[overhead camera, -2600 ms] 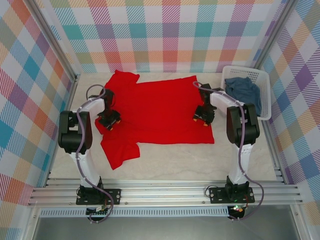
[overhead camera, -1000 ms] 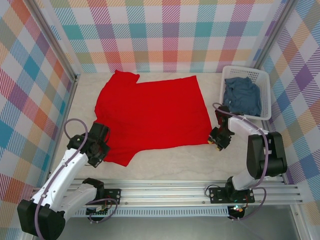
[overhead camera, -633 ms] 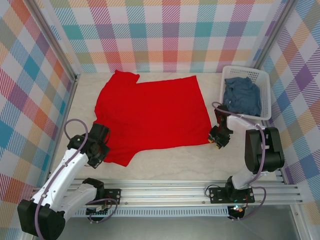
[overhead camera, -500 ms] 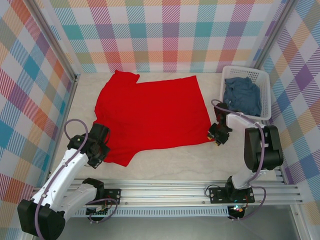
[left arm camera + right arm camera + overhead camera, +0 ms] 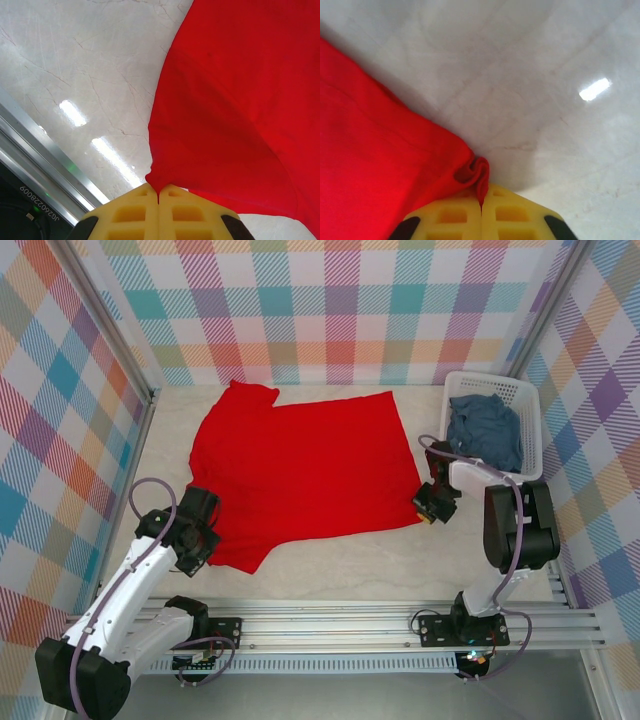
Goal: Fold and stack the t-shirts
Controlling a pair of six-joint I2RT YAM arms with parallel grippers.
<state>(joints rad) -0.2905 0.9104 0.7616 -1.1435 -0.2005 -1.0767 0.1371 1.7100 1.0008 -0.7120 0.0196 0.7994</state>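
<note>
Top external view shows the red t-shirt [image 5: 300, 465] spread flat across the middle of the table [image 5: 350, 565], with no print in view, one sleeve reaching toward the far left and the hem running down its right side. The blue-grey t-shirt [image 5: 485, 425] lies crumpled inside the white basket [image 5: 490, 383] at the far right. The red shirt looks like thin, light, limp cloth: it will likely sag and drape from any point it is lifted by, slide easily over the smooth marbled surface, and crease instead of holding a shape. It is best taken at corners or along a hem, with two matched holds so that an edge travels straight when folded over. The left end effector [image 5: 158, 197] has its yellow jaws pressed together on a small peak of red fabric at the shirt's near left corner, the cloth pulling up into the seam between them. The right end effector [image 5: 481, 200] is likewise pressed together, pinching a small bunched fold at the near right corner of the hem, just beside bare table. Both holds look shallow, so a sharp tug could slip the fabric free.
</note>
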